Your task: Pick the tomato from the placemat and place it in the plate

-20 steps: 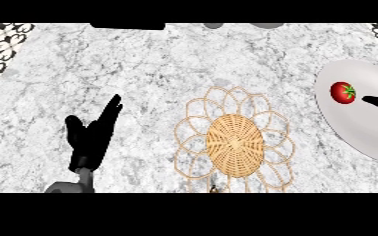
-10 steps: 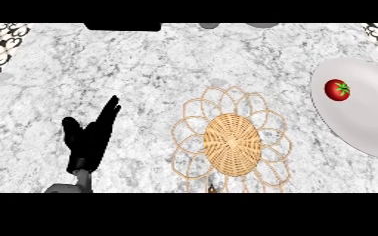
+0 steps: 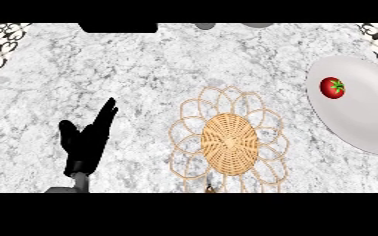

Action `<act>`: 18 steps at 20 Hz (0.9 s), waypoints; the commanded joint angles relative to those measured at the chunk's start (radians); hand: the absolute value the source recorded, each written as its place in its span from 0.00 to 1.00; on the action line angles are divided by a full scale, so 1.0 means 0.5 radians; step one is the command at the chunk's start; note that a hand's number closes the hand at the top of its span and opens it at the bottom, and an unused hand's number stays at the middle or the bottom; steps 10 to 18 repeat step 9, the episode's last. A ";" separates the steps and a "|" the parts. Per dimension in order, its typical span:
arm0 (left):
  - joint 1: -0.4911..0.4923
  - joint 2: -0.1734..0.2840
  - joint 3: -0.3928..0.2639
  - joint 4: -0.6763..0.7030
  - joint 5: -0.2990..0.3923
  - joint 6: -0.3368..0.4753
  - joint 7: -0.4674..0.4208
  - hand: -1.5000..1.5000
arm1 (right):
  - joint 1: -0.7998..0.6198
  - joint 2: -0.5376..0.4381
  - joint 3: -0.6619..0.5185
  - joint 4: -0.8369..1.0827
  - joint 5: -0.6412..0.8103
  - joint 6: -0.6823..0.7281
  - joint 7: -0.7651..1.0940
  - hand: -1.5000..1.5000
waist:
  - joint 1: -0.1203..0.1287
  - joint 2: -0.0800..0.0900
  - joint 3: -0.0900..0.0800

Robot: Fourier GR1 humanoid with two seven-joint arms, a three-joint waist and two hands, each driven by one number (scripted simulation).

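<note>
Right edge of frame, mid-height: white plate (image 3: 354,122), partly cut off by the frame edge. Tomato (image 3: 332,87) sits on it, upper-left part of the plate, red w/ green stem cap facing right. Nothing touching the tomato.

Center-bottom: woven placemat (image 3: 230,141), tan round core w/ looped petal border, flat on the marble counter (image 3: 148,70). Bottom loops run to the lower edge of the scene. Nothing lying on the mat. Mat and plate near each other but apart, strip of bare counter between them.

Lower left: left hand (image 3: 85,142), black, fingers straight and pointing up and slightly right, thumb out to the left, holding nothing. Resting there, well apart from mat and plate. Grey forearm (image 3: 77,182) comes in from the bottom edge under it.

Right hand: not visible anywhere in frame.

Top edge: dark rectangular shape (image 3: 118,27) upper left of center, two grey rounded bits (image 3: 207,25) further right, both cut off, can't tell what they are. Upper left and upper right corners: bits of a white lacy pattern (image 3: 11,32), mostly out of view.

Counter is grey-white marble across the whole frame.
</note>
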State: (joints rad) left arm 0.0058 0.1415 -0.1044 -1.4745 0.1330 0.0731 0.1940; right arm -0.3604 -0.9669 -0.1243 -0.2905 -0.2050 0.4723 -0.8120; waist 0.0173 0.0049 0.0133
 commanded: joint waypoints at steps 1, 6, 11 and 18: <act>-0.040 -0.080 -0.039 0.073 -0.050 0.095 0.088 0.50 | 0.125 0.012 0.055 -0.010 0.083 0.238 -0.420 0.00 | -0.017 0.013 -0.009; 0.080 -0.036 -0.005 0.118 0.007 -0.032 -0.059 0.50 | 0.188 -0.104 0.033 0.002 0.071 0.300 -0.430 0.00 | -0.012 0.009 -0.013; 0.104 -0.070 -0.051 0.050 -0.009 -0.010 -0.009 0.50 | 0.288 -0.044 0.041 -0.015 0.084 0.224 -0.533 0.00 | -0.021 0.004 -0.011; 0.104 -0.070 -0.051 0.050 -0.009 -0.010 -0.009 0.50 | 0.288 -0.044 0.041 -0.015 0.084 0.224 -0.533 0.00 | -0.021 0.004 -0.011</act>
